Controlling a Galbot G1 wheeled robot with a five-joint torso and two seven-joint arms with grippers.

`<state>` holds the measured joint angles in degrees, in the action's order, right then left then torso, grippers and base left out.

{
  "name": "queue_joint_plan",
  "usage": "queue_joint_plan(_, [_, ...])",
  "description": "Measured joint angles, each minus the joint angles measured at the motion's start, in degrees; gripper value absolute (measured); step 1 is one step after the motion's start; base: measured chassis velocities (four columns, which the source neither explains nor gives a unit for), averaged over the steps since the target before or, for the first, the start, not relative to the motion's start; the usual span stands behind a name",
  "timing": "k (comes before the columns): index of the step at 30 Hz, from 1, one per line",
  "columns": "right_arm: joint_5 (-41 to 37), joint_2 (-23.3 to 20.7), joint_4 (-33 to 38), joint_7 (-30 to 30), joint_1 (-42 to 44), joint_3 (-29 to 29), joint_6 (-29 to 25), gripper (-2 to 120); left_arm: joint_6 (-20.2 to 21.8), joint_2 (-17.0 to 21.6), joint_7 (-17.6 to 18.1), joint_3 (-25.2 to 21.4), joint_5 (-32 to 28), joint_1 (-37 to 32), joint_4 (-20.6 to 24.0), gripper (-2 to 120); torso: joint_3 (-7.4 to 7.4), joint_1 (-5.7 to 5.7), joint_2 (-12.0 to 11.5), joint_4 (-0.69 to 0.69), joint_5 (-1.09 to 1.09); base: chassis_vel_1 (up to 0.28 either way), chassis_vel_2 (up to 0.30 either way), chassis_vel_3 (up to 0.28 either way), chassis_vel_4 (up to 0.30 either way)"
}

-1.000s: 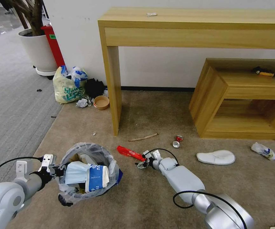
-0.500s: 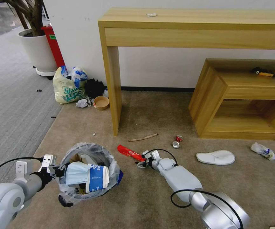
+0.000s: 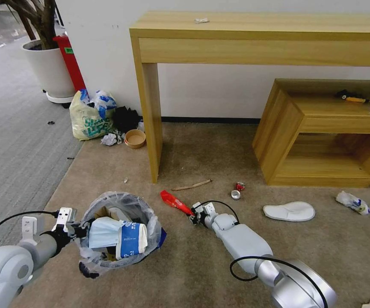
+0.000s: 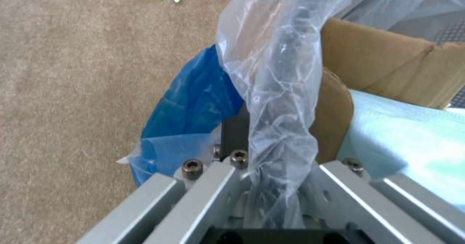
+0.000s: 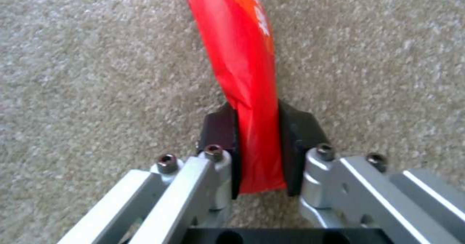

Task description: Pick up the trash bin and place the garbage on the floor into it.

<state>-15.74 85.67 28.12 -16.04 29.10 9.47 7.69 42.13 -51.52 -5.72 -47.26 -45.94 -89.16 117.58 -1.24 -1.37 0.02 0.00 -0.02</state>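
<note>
On the tan short-pile carpet (image 3: 202, 265), the right gripper (image 3: 192, 212) clamped one red foil wrapper (image 5: 242, 55), while the left gripper (image 3: 74, 226) pinched the single bag-lined round black bin's (image 3: 148, 214) rim.

Red wrapper (image 3: 175, 202); tan-brown carpet (image 3: 202, 265); white slipper (image 3: 289, 211); clear-lined trash bin (image 3: 120, 231), blue patch.
</note>
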Motion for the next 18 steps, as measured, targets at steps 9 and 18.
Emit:
queue_joint_plan(9, [1.6, -1.5, 5.0, 0.8, 2.2, -0.4, -1.7, 5, 0.0, 0.3, 0.0, -0.2, -0.1, -0.3, 0.4, 0, -0.04, -0.03, 0.0, 0.02, 0.03, 0.0, 0.0, 0.0, 0.0])
queue_joint_plan(18, [4.1, -3.1, 10.9, 0.8, 2.7, -1.5, -5.9, 4, 0.0, 0.7, -0.1, -0.5, -0.4, -0.3, 0.5, 0, -0.02, -0.03, 0.0, 0.0, 0.02, 0.0, 0.0, 0.0, 0.0])
